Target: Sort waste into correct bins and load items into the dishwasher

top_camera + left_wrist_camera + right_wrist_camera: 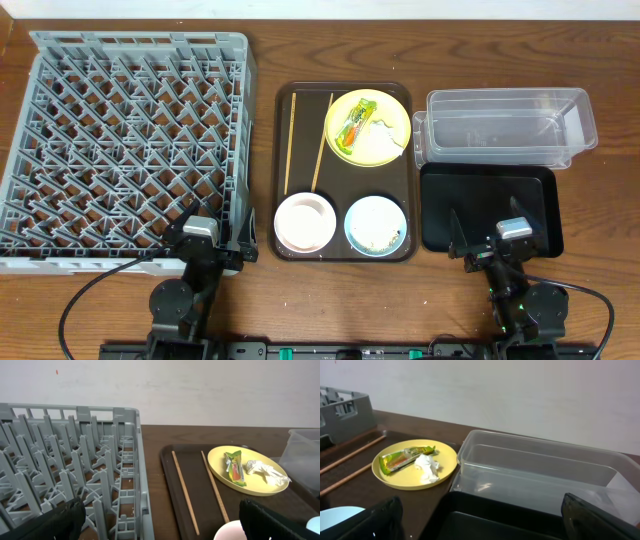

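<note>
Waste unsorted, dishwasher rack unloaded: by the look of it, every step is yet to do.
On the brown tray [280, 180] at mid-desk, the snack wrapper [357, 124] and crumpled paper [386, 131] lie on the yellow plate [372, 152], far right. Rice scraps [380, 235] speckle the blue bowl [351, 226], near right. The white bowl [305, 222] sits near left, and two chopsticks [290, 140] lie beyond it. The grey rack [120, 150] on the left holds no dishes; the clear tub [500, 125] and black tray [490, 205] on the right hold no waste. The left pincer [160, 527] and right pincer [480, 525] hang at the near edge, fingers wide apart, gripping nothing.
</note>
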Controlling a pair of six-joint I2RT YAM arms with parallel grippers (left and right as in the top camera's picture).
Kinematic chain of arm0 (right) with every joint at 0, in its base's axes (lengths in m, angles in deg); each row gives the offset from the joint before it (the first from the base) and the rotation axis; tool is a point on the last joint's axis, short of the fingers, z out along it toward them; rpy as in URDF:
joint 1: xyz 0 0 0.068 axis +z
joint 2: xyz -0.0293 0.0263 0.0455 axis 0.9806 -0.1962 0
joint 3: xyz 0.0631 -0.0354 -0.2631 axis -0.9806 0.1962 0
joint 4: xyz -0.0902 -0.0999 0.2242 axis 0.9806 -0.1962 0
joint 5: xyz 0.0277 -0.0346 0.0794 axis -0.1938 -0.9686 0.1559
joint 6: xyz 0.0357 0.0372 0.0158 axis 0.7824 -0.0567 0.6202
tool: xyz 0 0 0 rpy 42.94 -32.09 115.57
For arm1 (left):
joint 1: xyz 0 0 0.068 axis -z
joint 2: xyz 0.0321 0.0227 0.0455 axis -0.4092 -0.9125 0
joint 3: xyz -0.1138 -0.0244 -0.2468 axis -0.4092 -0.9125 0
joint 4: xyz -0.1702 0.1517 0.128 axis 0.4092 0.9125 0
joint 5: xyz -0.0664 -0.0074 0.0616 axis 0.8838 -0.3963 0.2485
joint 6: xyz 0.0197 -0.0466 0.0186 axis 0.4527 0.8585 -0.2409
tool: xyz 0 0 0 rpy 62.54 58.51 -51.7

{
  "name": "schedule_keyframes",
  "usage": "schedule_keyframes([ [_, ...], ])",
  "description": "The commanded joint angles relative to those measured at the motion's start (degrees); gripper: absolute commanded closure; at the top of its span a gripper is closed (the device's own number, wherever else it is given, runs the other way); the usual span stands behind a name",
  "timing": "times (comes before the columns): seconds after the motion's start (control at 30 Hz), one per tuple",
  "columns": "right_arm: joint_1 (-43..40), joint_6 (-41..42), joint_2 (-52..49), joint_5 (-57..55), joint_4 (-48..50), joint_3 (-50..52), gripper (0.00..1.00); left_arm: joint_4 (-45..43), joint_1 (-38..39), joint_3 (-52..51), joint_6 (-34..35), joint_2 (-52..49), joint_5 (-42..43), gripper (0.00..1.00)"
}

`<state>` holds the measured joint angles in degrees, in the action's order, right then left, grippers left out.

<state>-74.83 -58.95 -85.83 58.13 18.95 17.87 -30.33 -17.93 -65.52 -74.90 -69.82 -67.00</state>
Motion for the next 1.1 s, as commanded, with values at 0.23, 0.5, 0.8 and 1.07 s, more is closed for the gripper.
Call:
schedule_keyframes([
  [0.23,-0.46,-0.35,0.28,-0.07,0.00,0.20,0.01,1.95,0.24,-0.83,-0.72,0.02,0.79,0.02],
  [0.5,-0.46,-0.37,0.28,0.07,-0.02,0.20,0.01,1.95,0.24,-0.83,-0.72,0.02,0.76,0.02],
  [0.8,-0.46,0.42,0.28,7.45,0.61,0.02,0.01,0.74,0.24,-0.72,-0.68,0.02,1.40,0.01],
  [1.07,-0.46,10.60,-5.11,12.79,-2.34,-7.19,0.01,6.25,0.24,5.84,3.54,-3.76,1.46,0.02],
])
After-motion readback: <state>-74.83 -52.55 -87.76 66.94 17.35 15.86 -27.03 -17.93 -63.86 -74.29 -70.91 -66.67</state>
